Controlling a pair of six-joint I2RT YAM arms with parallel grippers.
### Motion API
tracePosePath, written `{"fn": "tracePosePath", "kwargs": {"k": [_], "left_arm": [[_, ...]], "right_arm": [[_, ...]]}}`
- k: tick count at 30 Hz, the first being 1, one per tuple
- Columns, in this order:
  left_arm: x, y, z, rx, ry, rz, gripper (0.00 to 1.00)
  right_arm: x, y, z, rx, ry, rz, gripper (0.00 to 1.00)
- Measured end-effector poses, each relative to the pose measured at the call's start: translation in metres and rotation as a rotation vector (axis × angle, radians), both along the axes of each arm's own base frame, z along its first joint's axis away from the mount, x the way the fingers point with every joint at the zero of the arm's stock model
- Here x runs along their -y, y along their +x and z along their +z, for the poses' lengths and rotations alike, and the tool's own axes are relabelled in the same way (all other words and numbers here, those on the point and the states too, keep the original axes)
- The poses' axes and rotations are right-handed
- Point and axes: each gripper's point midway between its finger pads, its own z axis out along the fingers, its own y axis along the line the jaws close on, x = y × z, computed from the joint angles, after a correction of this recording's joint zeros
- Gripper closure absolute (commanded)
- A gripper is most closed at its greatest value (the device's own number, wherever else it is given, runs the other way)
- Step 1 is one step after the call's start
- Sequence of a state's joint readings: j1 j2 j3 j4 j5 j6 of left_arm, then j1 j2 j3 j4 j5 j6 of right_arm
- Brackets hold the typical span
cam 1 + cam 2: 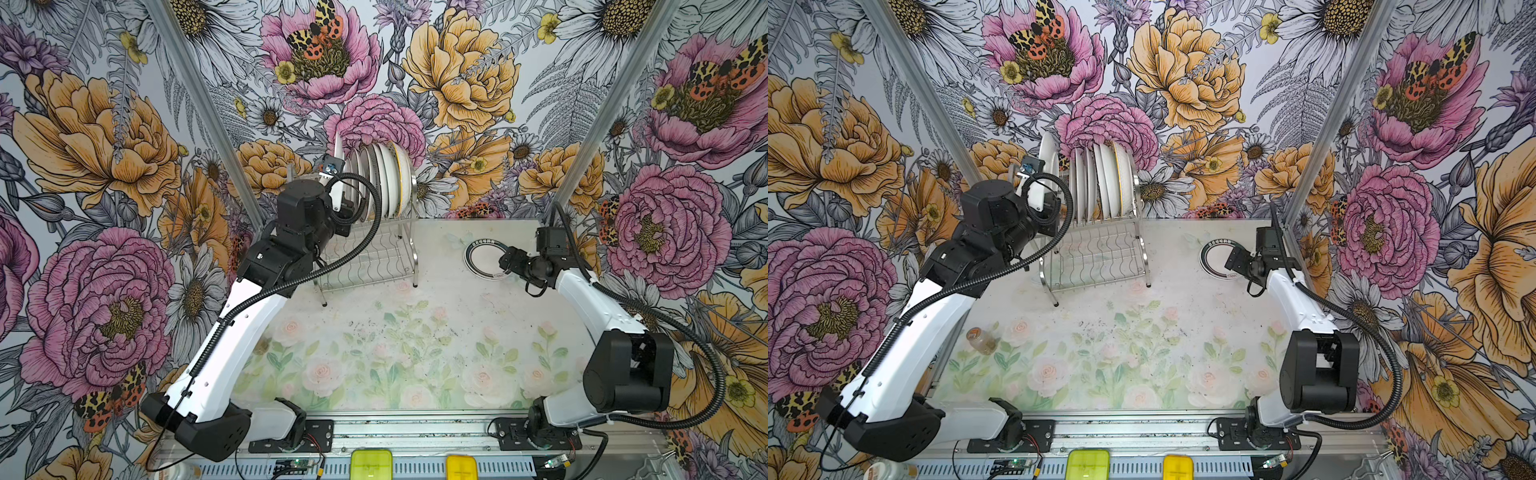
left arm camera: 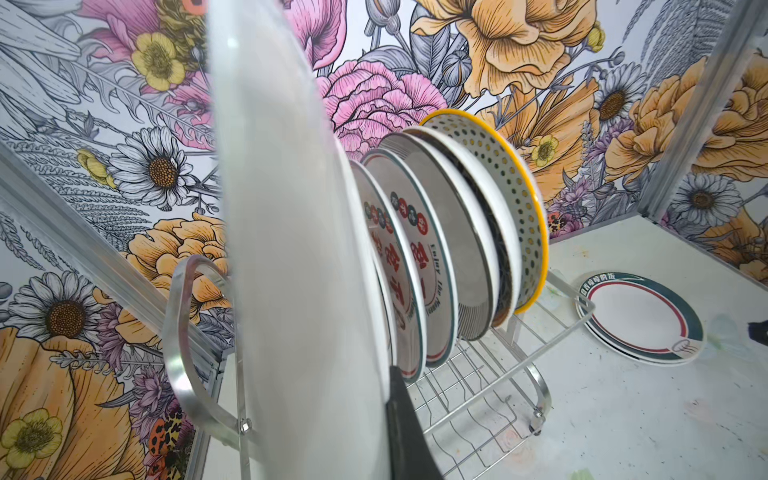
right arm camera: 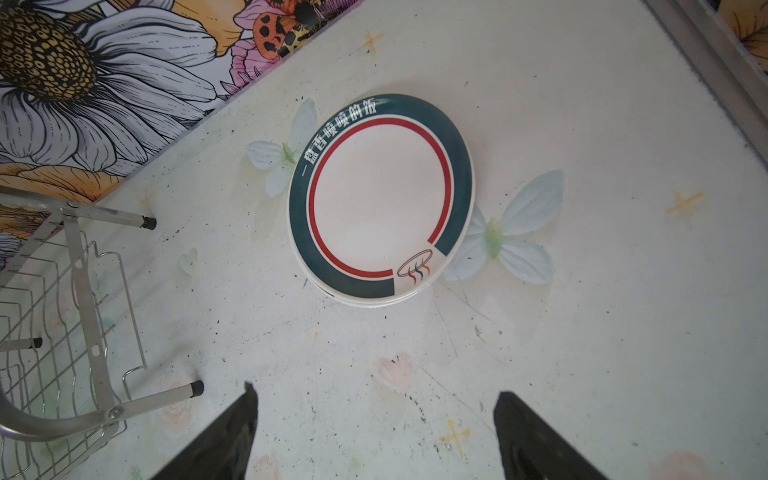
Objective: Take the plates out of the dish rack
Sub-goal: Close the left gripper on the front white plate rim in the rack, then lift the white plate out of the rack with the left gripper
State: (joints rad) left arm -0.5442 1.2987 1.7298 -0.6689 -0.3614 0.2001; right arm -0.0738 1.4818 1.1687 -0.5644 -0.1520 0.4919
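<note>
- Clamping left hand (image 1: 341,208) on white plate (image 2: 291,249), dish rack (image 1: 365,266) left end, upper centre.
- Holding right hand (image 3: 376,390) apart over bench (image 3: 582,332) near green-rimmed plate (image 3: 374,199).

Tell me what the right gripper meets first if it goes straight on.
Probably the green-rimmed plate lying flat ahead of the open right gripper; depth is unclear, so it might touch the table just short of it first.

We log the dish rack (image 1: 365,266) at the back of the table (image 1: 374,332), left of centre. Plates (image 1: 384,183) stand on edge in its upper tier. The raised plate (image 2: 282,249) sits above the row's left end. Stacked plates (image 1: 484,259) lie flat on the table, right of the rack.
</note>
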Motion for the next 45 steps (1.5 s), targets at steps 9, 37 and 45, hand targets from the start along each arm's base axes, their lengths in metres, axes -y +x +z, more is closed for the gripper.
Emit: {"fn": "tracePosePath", "kwargs": {"k": [9,37,45], "left_arm": [[0.041,-0.068,0.023,0.089,0.048,-0.092,1.00],[0.191,-0.083,-0.188,-0.085,0.669,-0.187,1.00],[0.222,-0.085,-0.232,-0.017,0.795,-0.217,1.00]], "right_arm": [[-0.006,-0.011,0.046,0.116,0.070,-0.010,0.06],[-0.087,-0.096,0.149,0.289,0.551,0.195,0.16],[-0.119,-0.085,0.168,0.281,0.597,0.306,0.21]]}}
